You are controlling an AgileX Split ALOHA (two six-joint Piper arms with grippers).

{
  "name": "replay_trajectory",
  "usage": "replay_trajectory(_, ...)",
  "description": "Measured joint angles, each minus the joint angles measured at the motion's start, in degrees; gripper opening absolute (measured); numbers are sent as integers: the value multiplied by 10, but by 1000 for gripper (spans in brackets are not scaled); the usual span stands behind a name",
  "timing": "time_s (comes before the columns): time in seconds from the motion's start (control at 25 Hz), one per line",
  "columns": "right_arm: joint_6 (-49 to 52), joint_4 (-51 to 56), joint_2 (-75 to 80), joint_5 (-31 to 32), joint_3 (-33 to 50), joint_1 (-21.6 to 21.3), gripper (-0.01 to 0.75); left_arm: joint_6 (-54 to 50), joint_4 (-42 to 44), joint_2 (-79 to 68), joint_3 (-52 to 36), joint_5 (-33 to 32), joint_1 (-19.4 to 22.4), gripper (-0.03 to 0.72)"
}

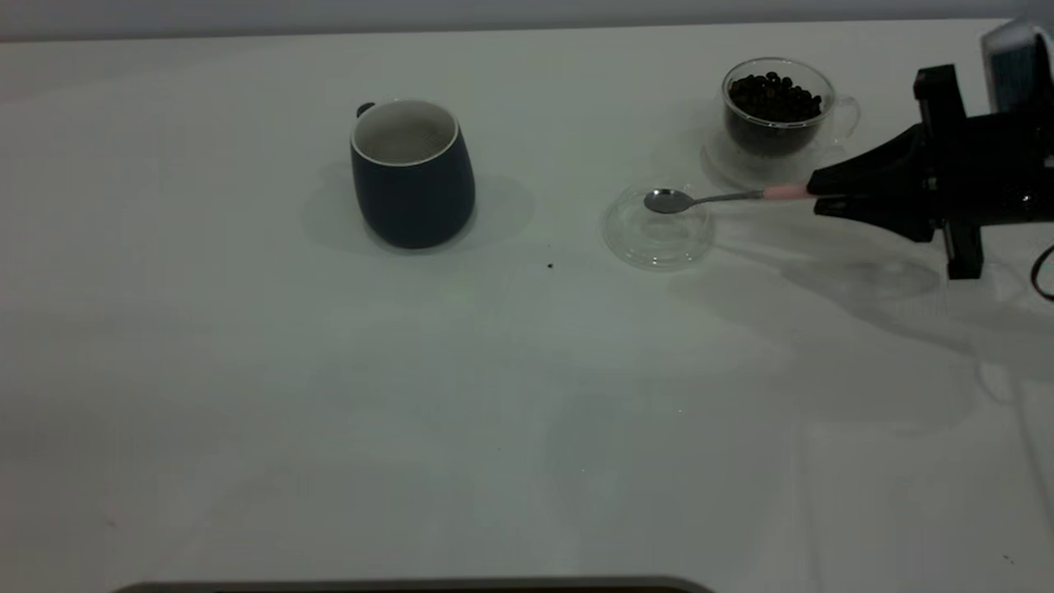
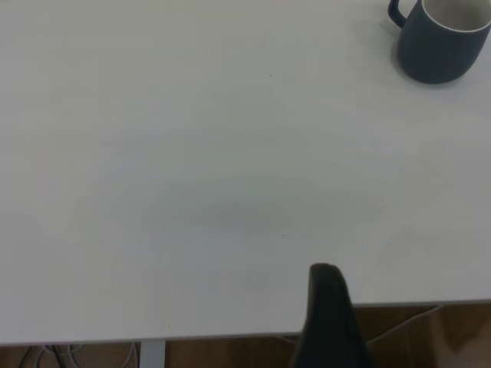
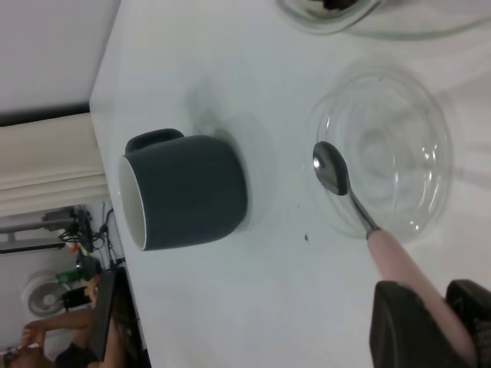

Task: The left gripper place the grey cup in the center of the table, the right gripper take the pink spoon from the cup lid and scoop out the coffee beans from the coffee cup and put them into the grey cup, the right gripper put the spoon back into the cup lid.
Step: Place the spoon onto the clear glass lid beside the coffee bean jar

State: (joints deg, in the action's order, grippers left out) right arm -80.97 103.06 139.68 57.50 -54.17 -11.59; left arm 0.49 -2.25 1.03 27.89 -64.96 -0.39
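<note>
One black right gripper pinches the pink-handled metal spoon, bowl empty above the clear round lid. Dark blue-grey mug stands back, left of centre. Next, likely: set the spoon down on the lid.

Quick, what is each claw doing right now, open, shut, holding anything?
Left gripper: parked back at the table edge, holding nothing; open or shut cannot be told.
Right gripper: shut on the pink spoon, its bowl above the cup lid.

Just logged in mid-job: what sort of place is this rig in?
Probably a lab or workshop test bench: a plain white table holding only staged props, a fan and cluttered equipment behind it, and loose cables under its edge.
</note>
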Motion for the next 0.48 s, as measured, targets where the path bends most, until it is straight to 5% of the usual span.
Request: replay_trajectory(0.48,4,1,16,-30,-35,30,113,0,0,0,0,0,0,586)
